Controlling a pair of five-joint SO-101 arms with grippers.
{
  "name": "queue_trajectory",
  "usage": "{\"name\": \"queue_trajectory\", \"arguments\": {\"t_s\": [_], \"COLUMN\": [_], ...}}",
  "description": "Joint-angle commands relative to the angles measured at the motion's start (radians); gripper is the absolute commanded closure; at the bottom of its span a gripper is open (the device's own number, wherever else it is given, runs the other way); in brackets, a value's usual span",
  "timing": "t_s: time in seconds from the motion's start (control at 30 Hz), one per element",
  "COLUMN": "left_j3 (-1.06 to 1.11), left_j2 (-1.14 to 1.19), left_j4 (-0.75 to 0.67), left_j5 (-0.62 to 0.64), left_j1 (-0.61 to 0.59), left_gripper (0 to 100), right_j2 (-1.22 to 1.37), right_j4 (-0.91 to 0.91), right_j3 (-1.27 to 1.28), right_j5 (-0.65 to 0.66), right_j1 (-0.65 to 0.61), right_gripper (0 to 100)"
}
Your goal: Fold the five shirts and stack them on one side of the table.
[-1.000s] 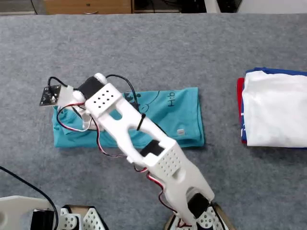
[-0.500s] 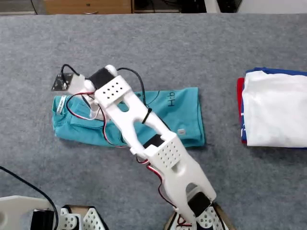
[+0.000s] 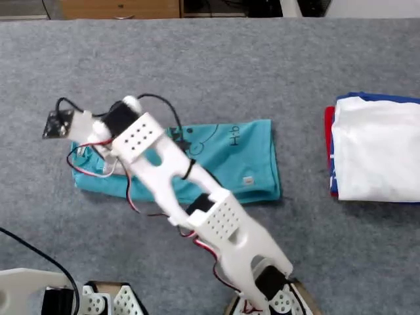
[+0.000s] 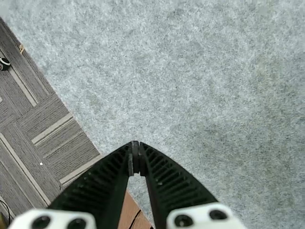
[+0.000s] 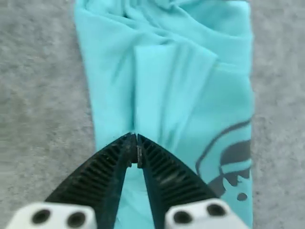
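Note:
A teal shirt, folded into a long strip, lies on the grey table left of centre. My right arm stretches from the near edge across it, its wrist over the strip's left end. In the right wrist view my right gripper is shut just above the teal shirt, and nothing shows between its fingers. The bunched end of the strip lies beyond the tips. My left gripper is shut and empty over the table's edge, with floor below. A stack of folded shirts, white on top, sits at the right edge.
Blue and red shirts show under the white one in the stack. The left arm's base stands at the near left corner. Bare grey cloth covers the far half of the table and the space between the teal shirt and the stack.
My right wrist swung toward the far side, then back to the left over the teal shirt's left end. That end of the shirt shifted slightly. The stack stayed put.

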Motion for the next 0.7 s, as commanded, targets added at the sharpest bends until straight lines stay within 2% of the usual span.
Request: {"name": "queue_trajectory", "arguments": {"t_s": [0.0, 0.17, 0.33, 0.5, 0.67], "left_j3": [0.002, 0.002, 0.002, 0.002, 0.002], "left_j2": [-0.007, -0.007, -0.007, -0.007, -0.007], "left_j4": [-0.009, -0.009, -0.009, -0.009, -0.009], "left_j5": [-0.003, -0.003, -0.002, -0.002, -0.002], "left_j1": [0.017, 0.017, 0.017, 0.020, 0.038], "left_gripper": [98, 98, 98, 98, 98], "right_j2": [0.022, 0.131, 0.194, 0.203, 0.209], "right_j4": [-0.057, -0.130, -0.135, -0.084, -0.051], "right_j3": [0.039, 0.012, -0.159, -0.312, -0.328], "right_j5": [-0.003, 0.048, 0.072, 0.072, 0.072], "right_j1": [-0.012, 0.064, 0.120, 0.111, 0.085], "right_gripper": [99.6, 99.6, 99.6, 99.5, 99.5]}}
